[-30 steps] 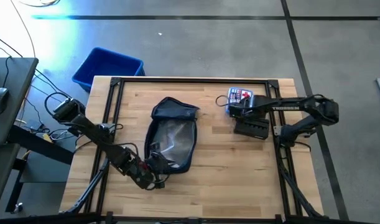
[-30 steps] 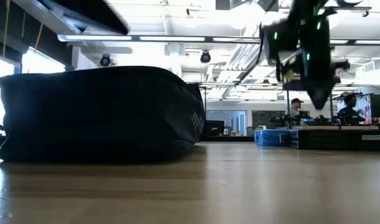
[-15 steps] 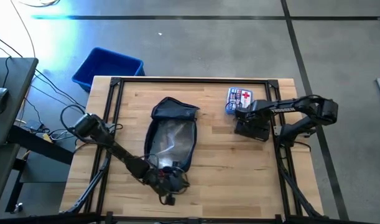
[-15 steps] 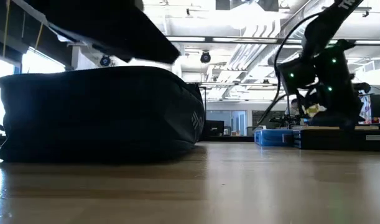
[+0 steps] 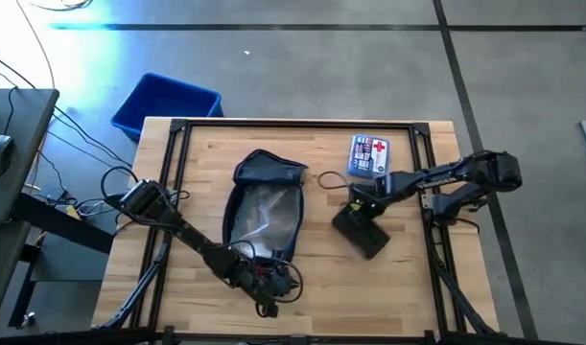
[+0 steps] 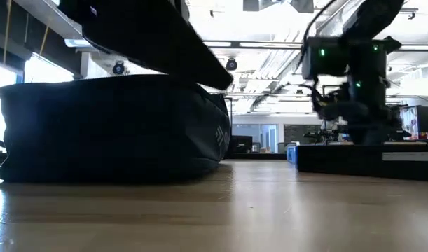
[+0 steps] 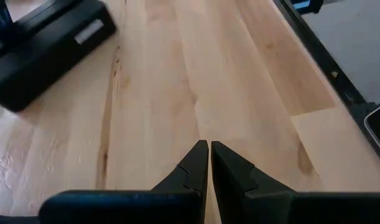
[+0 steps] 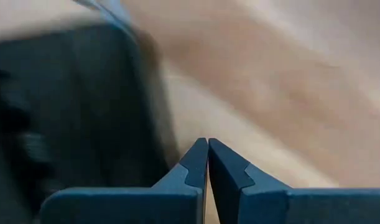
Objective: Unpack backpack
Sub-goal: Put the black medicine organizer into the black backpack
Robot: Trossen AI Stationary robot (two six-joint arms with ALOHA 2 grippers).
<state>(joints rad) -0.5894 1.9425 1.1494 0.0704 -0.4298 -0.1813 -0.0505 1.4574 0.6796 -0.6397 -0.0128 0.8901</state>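
Backpack [image 5: 264, 213] mid-bench [image 5: 312, 287], left gripper [image 5: 273, 285] at its near end, right gripper [image 5: 358, 203] over black case [image 5: 360, 232], both jaws closed, empty

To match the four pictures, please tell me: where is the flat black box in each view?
High view: flat black box, right of the backpack.
Low view: right edge.
Left wrist view: one corner.
Right wrist view: probably the dark mass.
Shared landmark: wooden table.
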